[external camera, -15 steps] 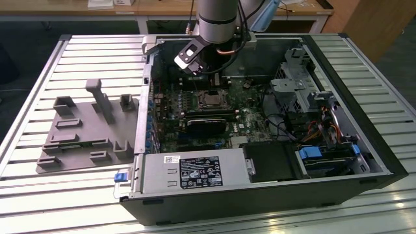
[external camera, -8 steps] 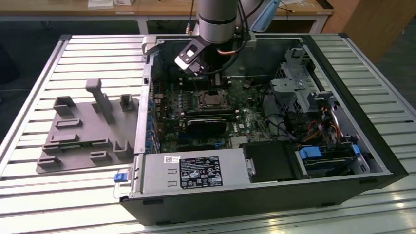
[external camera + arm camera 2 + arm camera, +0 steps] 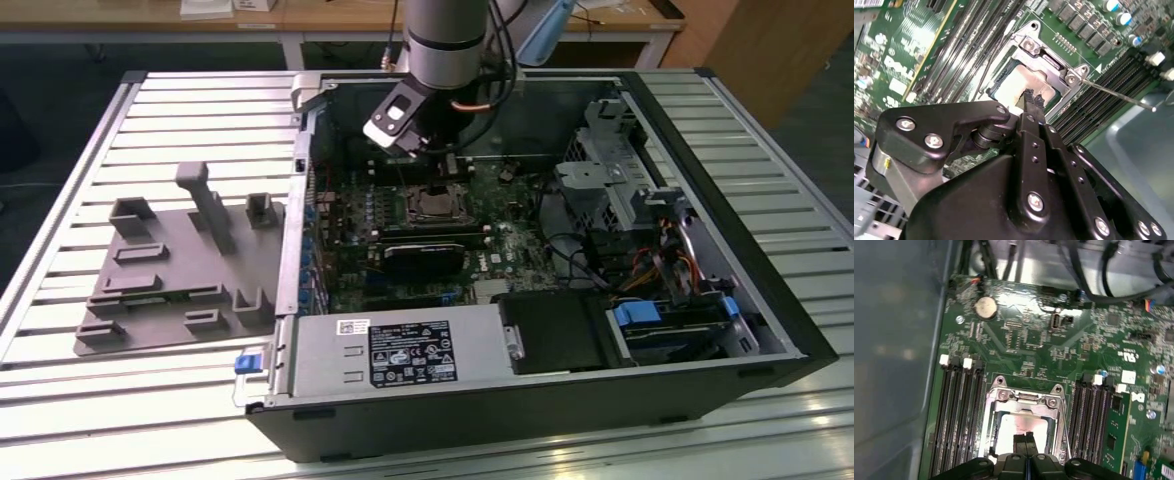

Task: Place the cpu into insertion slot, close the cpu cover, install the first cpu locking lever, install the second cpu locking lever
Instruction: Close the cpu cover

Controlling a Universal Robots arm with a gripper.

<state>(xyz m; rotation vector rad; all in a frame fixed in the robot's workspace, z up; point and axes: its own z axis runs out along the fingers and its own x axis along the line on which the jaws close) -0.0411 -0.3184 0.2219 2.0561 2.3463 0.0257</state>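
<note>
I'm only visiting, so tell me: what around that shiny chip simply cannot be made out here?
- Near side of the cpu cover: in both wrist views, hidden behind the tool.
- Whether the shut tool touches the cpu: its tips block the contact spot.
- Exterior view: cpu cover and cpu too small to tell apart.

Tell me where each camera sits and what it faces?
Exterior view: off the arm, looking down into the open computer case; the arm shows.
First wrist view: on the wrist, facing the cpu cover; gripper tips show.
Second wrist view: on the wrist, behind the gripper's body.
Both wrist views share the cpu cover and gripper.
</note>
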